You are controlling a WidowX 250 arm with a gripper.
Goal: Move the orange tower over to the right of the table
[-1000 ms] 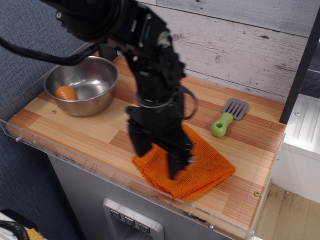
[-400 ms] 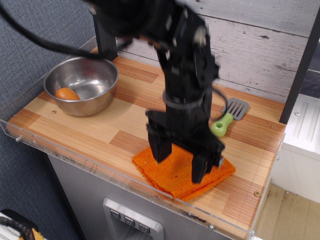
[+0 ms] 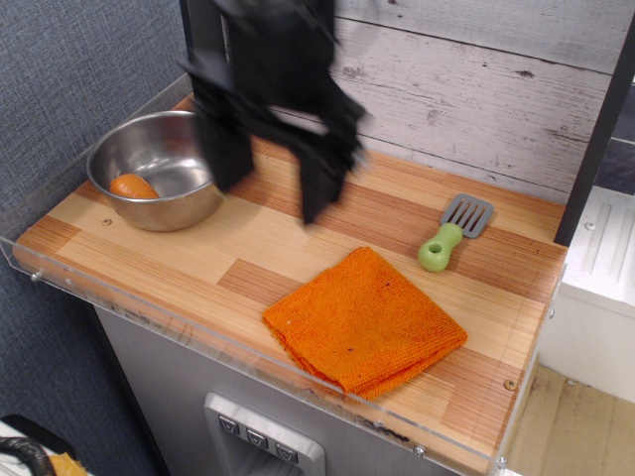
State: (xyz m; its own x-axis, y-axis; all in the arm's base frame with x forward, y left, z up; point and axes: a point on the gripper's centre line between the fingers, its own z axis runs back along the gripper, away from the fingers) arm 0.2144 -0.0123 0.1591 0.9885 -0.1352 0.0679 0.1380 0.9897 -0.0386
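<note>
The orange towel (image 3: pixel 363 319) lies flat and folded on the wooden table (image 3: pixel 159 256), right of centre near the front rim. Nothing holds it. My gripper (image 3: pixel 270 177) hangs well above the table, up and to the left of the towel, blurred by motion. Its two black fingers (image 3: pixel 221 149) stand wide apart and empty.
A steel bowl (image 3: pixel 159 169) with a small smooth orange egg-shaped object (image 3: pixel 132 185) inside stands at the back left. A spatula with a green handle (image 3: pixel 451 234) lies at the back right. A clear acrylic rim (image 3: pixel 248 357) runs along the front edge.
The gripper has risen off the towel and swung up and to the left. The towel lies where it was, now fully uncovered.
</note>
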